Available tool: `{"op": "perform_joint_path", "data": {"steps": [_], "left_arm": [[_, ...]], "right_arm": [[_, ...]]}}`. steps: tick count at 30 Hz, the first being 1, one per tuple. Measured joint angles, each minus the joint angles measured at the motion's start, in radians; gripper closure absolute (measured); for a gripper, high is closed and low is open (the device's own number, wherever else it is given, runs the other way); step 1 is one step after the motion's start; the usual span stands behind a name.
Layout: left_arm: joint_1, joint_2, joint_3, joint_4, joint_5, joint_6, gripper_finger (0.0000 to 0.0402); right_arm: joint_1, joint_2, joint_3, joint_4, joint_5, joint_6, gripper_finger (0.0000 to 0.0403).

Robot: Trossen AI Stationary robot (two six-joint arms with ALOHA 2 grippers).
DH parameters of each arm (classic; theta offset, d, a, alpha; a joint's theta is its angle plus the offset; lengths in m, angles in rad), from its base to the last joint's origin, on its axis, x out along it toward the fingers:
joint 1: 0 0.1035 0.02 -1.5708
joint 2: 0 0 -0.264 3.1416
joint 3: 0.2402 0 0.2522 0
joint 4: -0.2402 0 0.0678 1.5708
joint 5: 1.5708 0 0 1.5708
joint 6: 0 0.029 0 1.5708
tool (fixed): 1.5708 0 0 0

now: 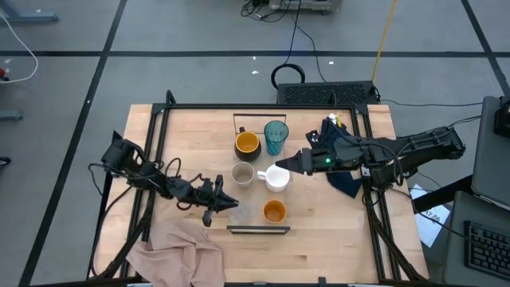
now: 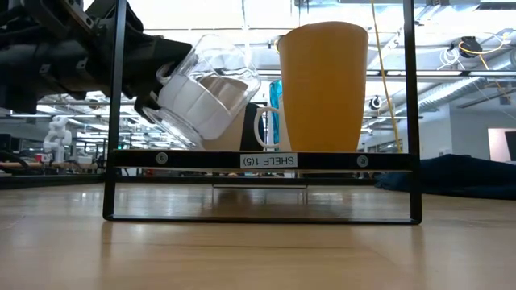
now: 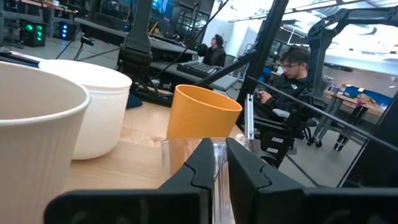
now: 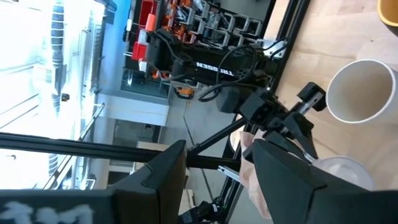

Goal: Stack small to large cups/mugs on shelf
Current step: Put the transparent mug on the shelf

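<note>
The shelf (image 1: 260,195) runs from the far to the near side of the table, with a dark rail (image 2: 266,160) at its near end. On it stand the dark mug with orange inside (image 1: 247,143), the teal tumbler (image 1: 276,135), the beige cup (image 1: 242,173), the white mug (image 1: 277,178) and the small orange cup (image 1: 274,211). My left gripper (image 1: 231,203) is at the shelf's near left, shut on the tiny clear glass (image 2: 205,84). My right gripper (image 1: 292,164) is open, just right of the white mug (image 4: 339,173); nothing shows between its fingers. My left gripper pinches the clear glass by its wall at the rim (image 3: 219,155), the thin wall showing between the two fingers (image 3: 202,165). It comes roughly level from the table's left. The glass is tilted in the hold beside the orange cup (image 3: 202,115). Whether its low edge (image 2: 173,133) touches the shelf, I cannot tell.
A beige cloth (image 1: 179,247) lies at the near left corner and a dark blue cloth (image 1: 344,182) lies under the right arm. Black frame rails (image 1: 151,135) border the table. A person (image 3: 292,81) sits beyond the table.
</note>
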Motion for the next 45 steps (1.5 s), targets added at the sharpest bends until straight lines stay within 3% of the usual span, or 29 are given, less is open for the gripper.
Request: {"op": "perform_joint_path", "data": {"steps": [8, 15, 21, 28, 33, 40, 45], "left_arm": [[-0.015, -0.001, 0.0, -0.028, -0.006, 0.004, 0.0387], [-0.041, 0.008, -0.007, -0.154, -0.005, -0.007, 0.0363], [-0.046, 0.004, -0.004, -0.13, -0.04, -0.021, 0.0387], [-0.046, 0.0, -0.003, -0.1, -0.047, -0.034, 0.0366], [-0.046, 0.0, -0.003, -0.134, -0.036, -0.06, 0.0388], [-0.046, 0.0, -0.003, -0.142, -0.035, -0.084, 0.0369], [-0.046, 0.0, -0.003, -0.141, -0.032, -0.089, 0.0384]], "right_arm": [[0.0, 0.0, 0.0, 0.002, 0.0, 0.0, 0.0227], [0.0, 0.0, 0.0, 0.003, 0.0, 0.0, 0.0227], [0.0, 0.0, 0.0, 0.003, 0.0, 0.0, 0.0227], [0.0, 0.0, 0.0, 0.005, 0.0, 0.0, 0.0227], [0.0, 0.0, 0.0, 0.005, 0.0, 0.0, 0.0227], [0.001, 0.0, 0.0, 0.005, 0.0, -0.003, 0.0227], [0.001, 0.0, 0.0, 0.005, 0.0, -0.004, 0.0227]]}}
